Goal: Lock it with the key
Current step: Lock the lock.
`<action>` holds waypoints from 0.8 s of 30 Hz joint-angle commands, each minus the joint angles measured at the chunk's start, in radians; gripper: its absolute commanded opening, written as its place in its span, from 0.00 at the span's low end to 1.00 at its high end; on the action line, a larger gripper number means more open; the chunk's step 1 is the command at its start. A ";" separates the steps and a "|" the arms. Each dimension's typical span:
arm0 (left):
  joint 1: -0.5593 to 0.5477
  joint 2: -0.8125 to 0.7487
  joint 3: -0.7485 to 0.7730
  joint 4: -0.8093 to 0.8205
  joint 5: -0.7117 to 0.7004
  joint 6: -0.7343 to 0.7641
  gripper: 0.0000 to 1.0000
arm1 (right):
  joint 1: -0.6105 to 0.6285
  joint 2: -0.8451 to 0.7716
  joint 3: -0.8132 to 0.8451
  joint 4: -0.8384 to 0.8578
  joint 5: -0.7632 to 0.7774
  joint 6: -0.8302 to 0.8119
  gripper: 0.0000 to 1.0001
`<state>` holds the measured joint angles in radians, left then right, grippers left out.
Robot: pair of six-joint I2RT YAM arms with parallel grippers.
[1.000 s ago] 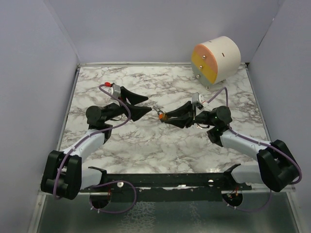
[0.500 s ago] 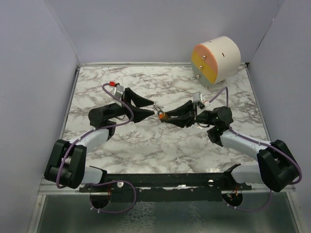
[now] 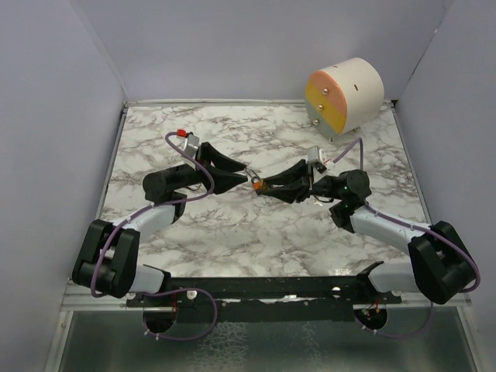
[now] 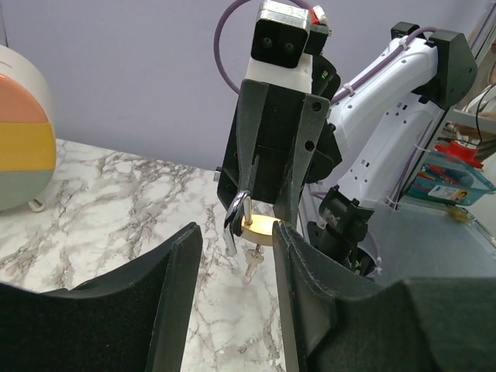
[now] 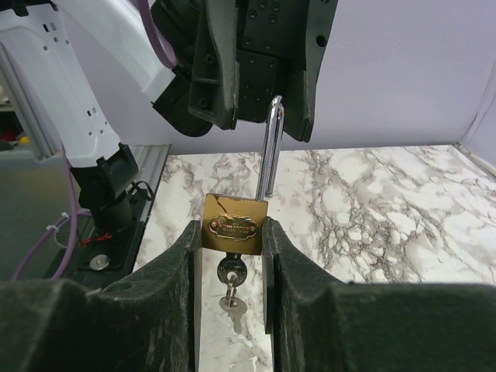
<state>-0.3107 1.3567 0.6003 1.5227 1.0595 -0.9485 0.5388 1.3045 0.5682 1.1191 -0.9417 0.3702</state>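
Note:
My right gripper (image 3: 263, 187) is shut on a brass padlock (image 3: 258, 186) and holds it above the middle of the marble table (image 3: 256, 232). In the right wrist view the padlock body (image 5: 235, 225) sits between the fingers (image 5: 174, 263). Its steel shackle (image 5: 270, 147) stands up, sprung open. A key (image 5: 232, 271) is in the keyhole below, and a second key (image 5: 232, 301) hangs from it. My left gripper (image 3: 243, 172) is open, facing the padlock, its tips close beside the shackle. In the left wrist view the padlock (image 4: 261, 229) and key (image 4: 252, 263) show just beyond the open fingers (image 4: 186, 256).
A cream drum (image 3: 346, 96) with an orange, yellow and green face stands at the back right corner; it also shows in the left wrist view (image 4: 19, 155). Grey walls close the table on three sides. Both arms meet over the table's middle.
My left gripper has moved right, closer to the padlock's shackle, still open. The right gripper has held the padlock nearly in place.

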 commanded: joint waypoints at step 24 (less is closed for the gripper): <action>-0.044 -0.025 0.065 -0.134 -0.015 0.100 0.00 | 0.028 -0.045 0.057 -0.113 0.131 -0.125 0.01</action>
<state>-0.3363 1.3632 0.6228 1.4780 1.0569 -0.9119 0.5423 1.3109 0.5716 1.0878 -0.9257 0.3439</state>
